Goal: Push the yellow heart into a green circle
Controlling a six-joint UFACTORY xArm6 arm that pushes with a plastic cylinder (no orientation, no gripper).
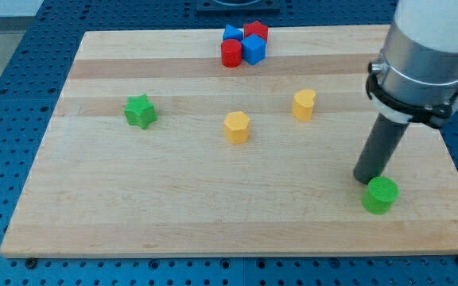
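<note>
The yellow heart [304,104] sits right of the board's middle, towards the view's top. The green circle [381,195] is a short cylinder near the view's bottom right corner of the board. My tip [367,179] rests on the board just above and left of the green circle, touching or nearly touching it. The heart lies well up and to the left of my tip.
A yellow hexagon [236,126] sits near the board's middle. A green star [140,111] is at the view's left. A cluster of two red [230,53] and two blue blocks [254,49] sits at the top edge. The wooden board [173,206] lies on a blue perforated table.
</note>
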